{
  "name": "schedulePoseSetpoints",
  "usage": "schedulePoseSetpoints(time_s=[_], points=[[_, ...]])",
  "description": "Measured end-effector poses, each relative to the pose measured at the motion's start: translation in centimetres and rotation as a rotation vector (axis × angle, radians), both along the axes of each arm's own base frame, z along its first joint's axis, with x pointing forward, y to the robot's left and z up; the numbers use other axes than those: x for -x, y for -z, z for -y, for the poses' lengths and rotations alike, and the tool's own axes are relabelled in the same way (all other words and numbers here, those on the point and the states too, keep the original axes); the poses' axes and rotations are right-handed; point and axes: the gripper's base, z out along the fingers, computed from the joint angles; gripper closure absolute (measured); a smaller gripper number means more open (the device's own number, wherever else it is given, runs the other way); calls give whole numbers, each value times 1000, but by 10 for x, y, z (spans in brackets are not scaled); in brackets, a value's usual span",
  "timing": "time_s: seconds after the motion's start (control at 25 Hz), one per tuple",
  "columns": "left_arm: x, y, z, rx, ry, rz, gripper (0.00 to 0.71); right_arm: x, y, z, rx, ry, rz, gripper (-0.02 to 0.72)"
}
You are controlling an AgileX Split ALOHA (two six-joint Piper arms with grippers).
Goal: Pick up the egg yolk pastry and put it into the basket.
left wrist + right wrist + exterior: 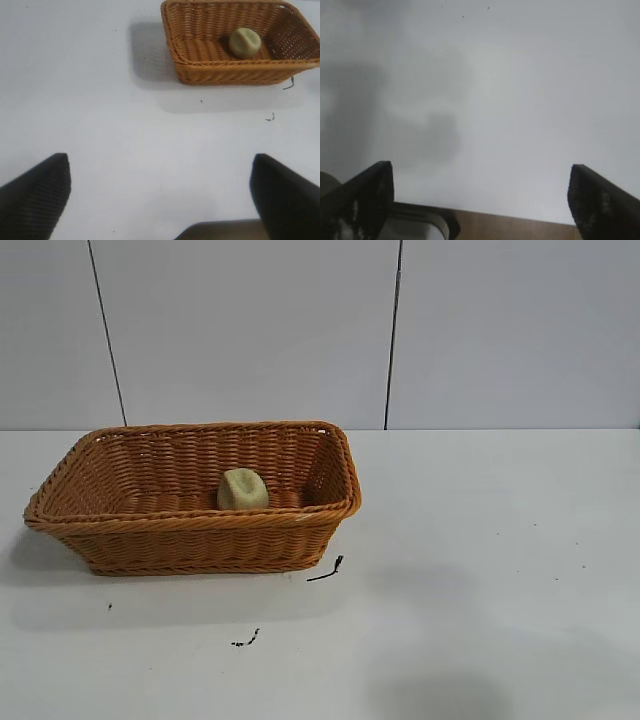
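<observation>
Pastry sits in basket; both grippers spread wide, empty; best parked clear of table's edge.

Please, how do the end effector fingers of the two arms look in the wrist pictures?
The left end effector has two dark, near-black wedge fingers with a fine ribbed texture. The right end effector has similar dark wedge fingers, but with pale, worn speckles. No cables or markings show, and neither arm appears in the exterior view.
</observation>
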Motion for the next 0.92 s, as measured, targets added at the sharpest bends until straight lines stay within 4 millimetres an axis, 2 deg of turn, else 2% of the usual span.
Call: schedulePoseSetpoints(time_s=[0.4,0.92], points=[[0,0,0,0,0,0,15,27,-2,-2,-4,-7,175,49],[0,0,0,0,0,0,15,29,-2,-3,-24,-70,182,49]])
